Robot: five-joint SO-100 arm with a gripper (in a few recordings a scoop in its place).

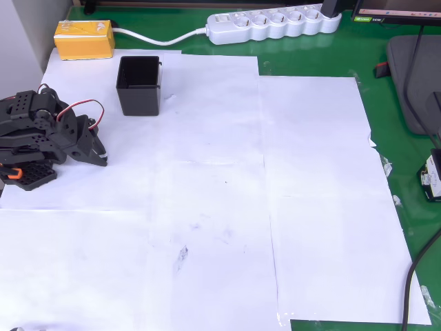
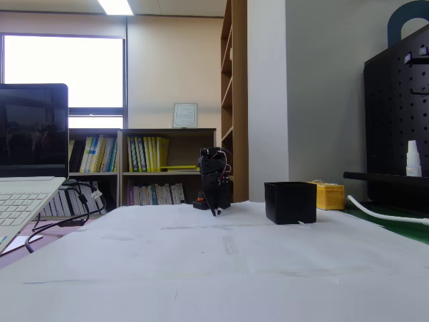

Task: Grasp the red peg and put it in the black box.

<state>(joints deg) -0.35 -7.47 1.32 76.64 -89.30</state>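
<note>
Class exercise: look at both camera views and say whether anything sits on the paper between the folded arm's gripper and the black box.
Nothing visible does. In the overhead view the gripper lies just below-left of the black box, with bare white paper between them. The yellow box sits off to the side.

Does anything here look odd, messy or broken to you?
Mostly tidy. The white paper sheets covering the table overlap unevenly and carry faint grey smudges near the middle. The black box stands upright, looking empty from overhead. The folded arm's claw rests low beside it. I can't spot a red peg.
</note>
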